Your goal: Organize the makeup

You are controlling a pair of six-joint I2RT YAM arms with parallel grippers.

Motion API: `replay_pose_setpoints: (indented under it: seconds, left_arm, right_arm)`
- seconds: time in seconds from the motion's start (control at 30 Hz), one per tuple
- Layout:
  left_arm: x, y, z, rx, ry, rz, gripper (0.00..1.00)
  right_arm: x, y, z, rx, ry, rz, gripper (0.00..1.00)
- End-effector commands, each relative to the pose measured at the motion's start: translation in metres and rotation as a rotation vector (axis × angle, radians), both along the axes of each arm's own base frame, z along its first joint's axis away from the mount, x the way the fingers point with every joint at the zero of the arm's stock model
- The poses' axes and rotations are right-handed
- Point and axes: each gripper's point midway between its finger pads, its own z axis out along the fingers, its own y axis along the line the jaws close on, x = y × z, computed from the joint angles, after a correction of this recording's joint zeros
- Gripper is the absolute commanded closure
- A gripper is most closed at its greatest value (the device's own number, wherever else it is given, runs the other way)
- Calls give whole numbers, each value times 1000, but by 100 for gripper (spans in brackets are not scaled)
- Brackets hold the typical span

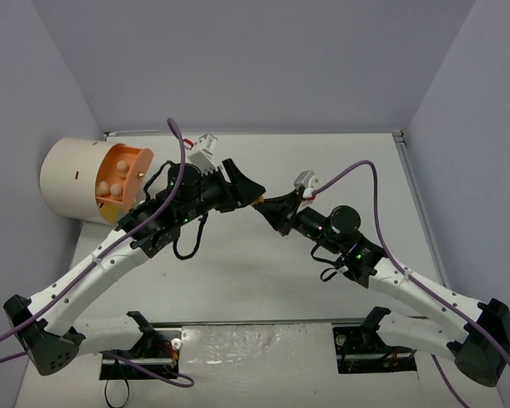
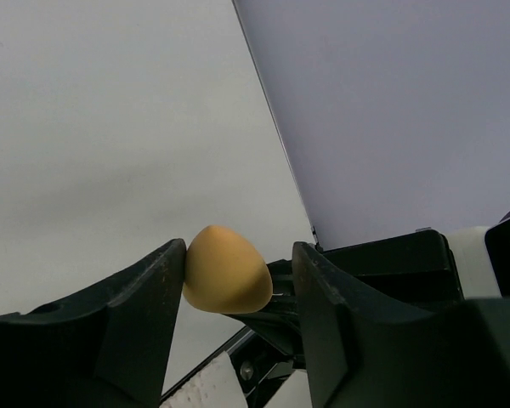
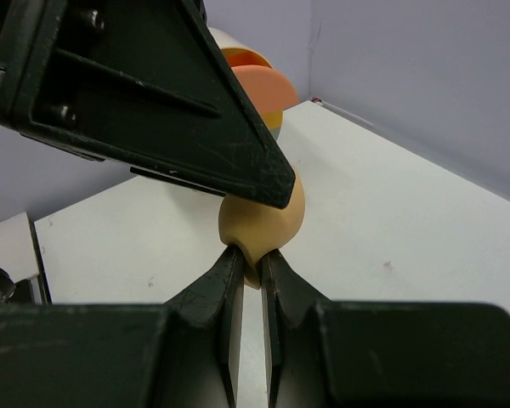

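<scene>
A peach egg-shaped sponge (image 1: pixel 257 202) hangs above the middle of the table where both grippers meet. My right gripper (image 1: pixel 265 207) is shut on its narrow end, the sponge (image 3: pixel 263 228) pinched between the right gripper (image 3: pixel 252 255) tips. My left gripper (image 1: pixel 252 194) straddles the same sponge (image 2: pixel 225 270). In the left wrist view the left gripper (image 2: pixel 240 252) has its left finger touching the sponge, while a gap shows at the right finger. The left finger (image 3: pixel 153 93) covers the sponge's top in the right wrist view.
A large cream cylinder (image 1: pixel 72 180) with an orange front (image 1: pixel 127 174) lies at the back left, with peach sponges (image 1: pixel 110 187) inside. Grey walls close in on three sides. Purple cables loop over both arms.
</scene>
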Motion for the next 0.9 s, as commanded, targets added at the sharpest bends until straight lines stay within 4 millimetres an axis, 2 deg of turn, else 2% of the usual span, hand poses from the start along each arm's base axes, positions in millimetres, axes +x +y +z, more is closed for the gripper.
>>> replay_pose_setpoints:
  seconds: [0.0,0.13,0.2,0.27,0.33,0.43,0.47,0.53,0.63,0.7,0.87]
  left_arm:
    - [1,-8,36,-82,-77,-7,59]
    - [-1,-10,33,-72,-76,-13,70]
    - [0,-10,33,-68,-84,-11,87]
    - [1,-9,32,-54,-91,-10,99]
    - [1,-7,33,-36,-102,-11,100]
    - [2,-4,34,-15,-126,-6,100]
    - [2,-2,33,5,-141,-8,100]
    - [7,10,32,70,-157,37,100]
    - [19,40,32,219,-206,144,100]
    - [28,65,34,327,-236,229,100]
    - [60,172,39,628,-222,525,100]
  right_arm:
    - [-5,-3,34,91,-85,4,98]
    - [-4,-3,33,91,-82,-3,97]
    - [-3,-3,31,88,-80,-8,95]
    - [-2,-4,31,88,-78,-11,91]
    - [0,-5,30,84,-72,-22,83]
    - [2,-8,28,77,-65,-43,53]
    - [5,-11,25,68,-55,-66,38]
    - [7,-17,24,57,-50,-99,21]
    - [10,-28,18,18,-35,-148,2]
    - [13,-38,16,-4,-31,-194,0]
    - [19,-63,-2,-80,0,-305,0]
